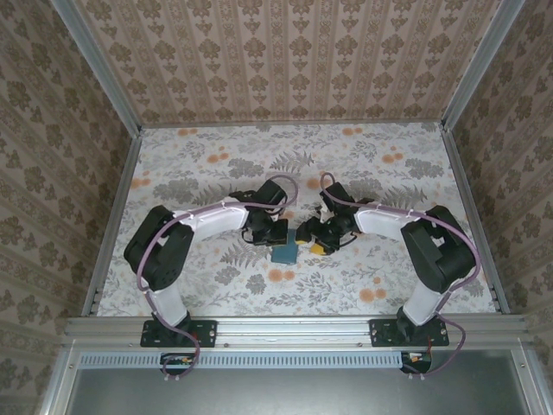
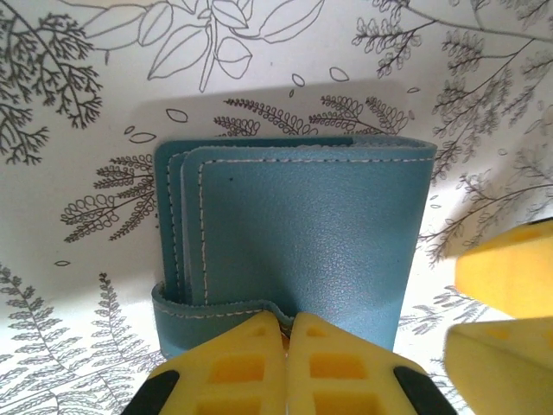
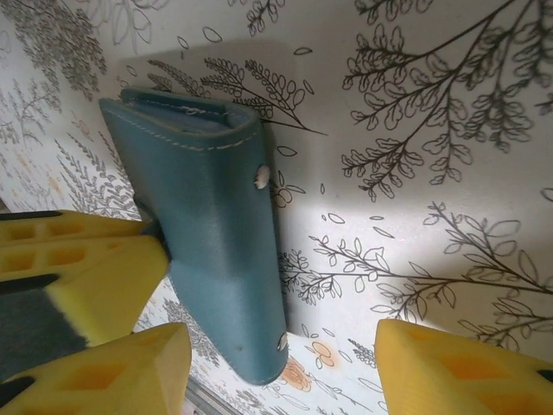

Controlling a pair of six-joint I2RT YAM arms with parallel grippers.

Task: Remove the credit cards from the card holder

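The teal-blue card holder (image 2: pixel 302 225) lies folded on the flowered table, its stitched pocket edges facing left. My left gripper (image 2: pixel 288 324) is shut on the holder's near edge, the yellow fingertips pinched together over the leather. From the right wrist the card holder (image 3: pixel 216 225) appears as a raised flap with two metal snaps. My right gripper (image 3: pixel 281 380) stands open, and the flap's lower end sits between its fingers, nearer the left one and apart from both. From above, the card holder (image 1: pixel 283 253) sits between the left gripper (image 1: pixel 276 235) and the right gripper (image 1: pixel 318 245). The credit cards are hidden.
The floral tabletop (image 1: pixel 216 173) is walled on three sides by patterned panels. A metal rail (image 1: pixel 294 328) runs along the near edge by the arm bases. The right gripper's yellow fingers (image 2: pixel 505 277) sit close to the holder's right side.
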